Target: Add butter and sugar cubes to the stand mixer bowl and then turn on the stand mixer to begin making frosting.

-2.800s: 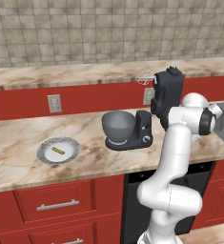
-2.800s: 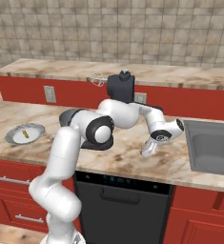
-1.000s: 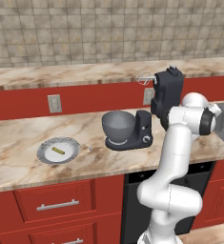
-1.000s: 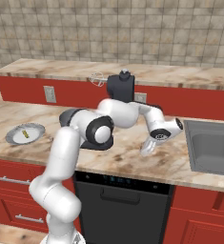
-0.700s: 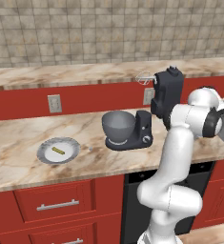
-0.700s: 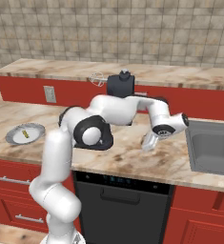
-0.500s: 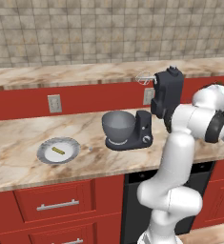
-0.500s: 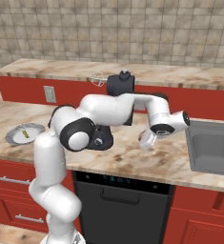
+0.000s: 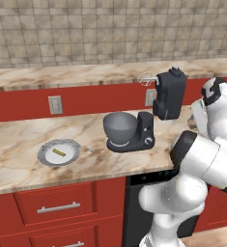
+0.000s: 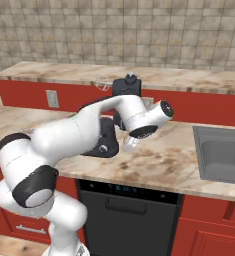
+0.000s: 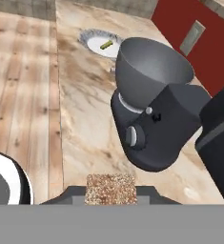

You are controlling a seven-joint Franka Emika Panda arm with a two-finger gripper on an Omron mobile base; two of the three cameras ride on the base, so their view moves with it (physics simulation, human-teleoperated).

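Beside the stand mixer (image 9: 153,120), the gripper (image 10: 131,144) is clenched on a sugar cube (image 11: 111,188), best carried level to above the stand mixer bowl (image 11: 154,66) before releasing, while the butter (image 9: 58,152) lies on its plate (image 9: 42,157)

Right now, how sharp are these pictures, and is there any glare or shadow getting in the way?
Left base view: even flat light, no glare, the butter on the plate is crisp. Right base view: soft, the arm blocks most of the stand mixer. Hand view: coarse and blocky up close, the stand mixer bowl evenly shaded.
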